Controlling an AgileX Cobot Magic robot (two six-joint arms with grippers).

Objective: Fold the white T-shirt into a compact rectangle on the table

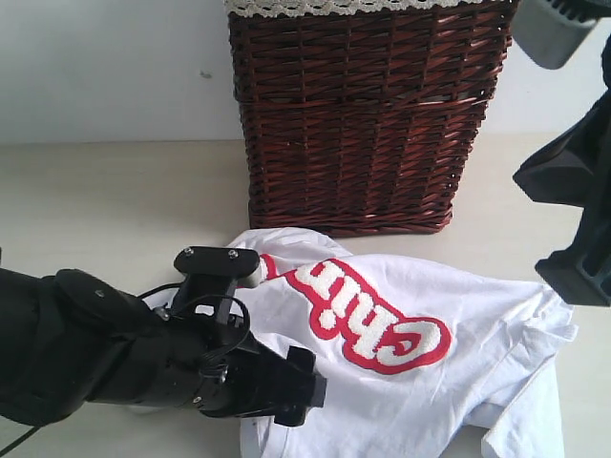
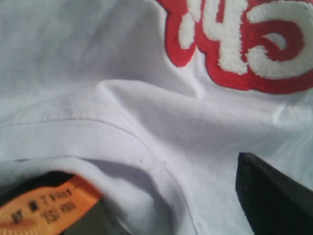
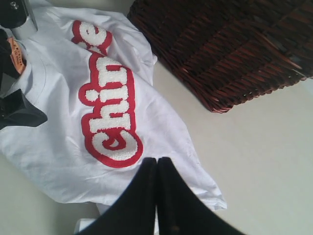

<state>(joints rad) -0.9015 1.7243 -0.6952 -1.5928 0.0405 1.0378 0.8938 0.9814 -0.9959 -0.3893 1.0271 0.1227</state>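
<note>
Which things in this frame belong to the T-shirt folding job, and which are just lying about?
Job:
- white T-shirt, crumpled
- table under it
- left gripper, jaws open at the collar
- right gripper, jaws shut

Lying about:
- dark wicker basket, behind the shirt
- wall

My bulky black left arm lies low, reaching in from the left edge of the exterior view, with thin cables looped over its wrist. Its black left pincer has its jaws spread wide; one finger shows as a dark wedge in its own wrist view. My black right arm hangs raised at the right edge. Its slim black right pincer has both fingers pressed flat together.
</note>
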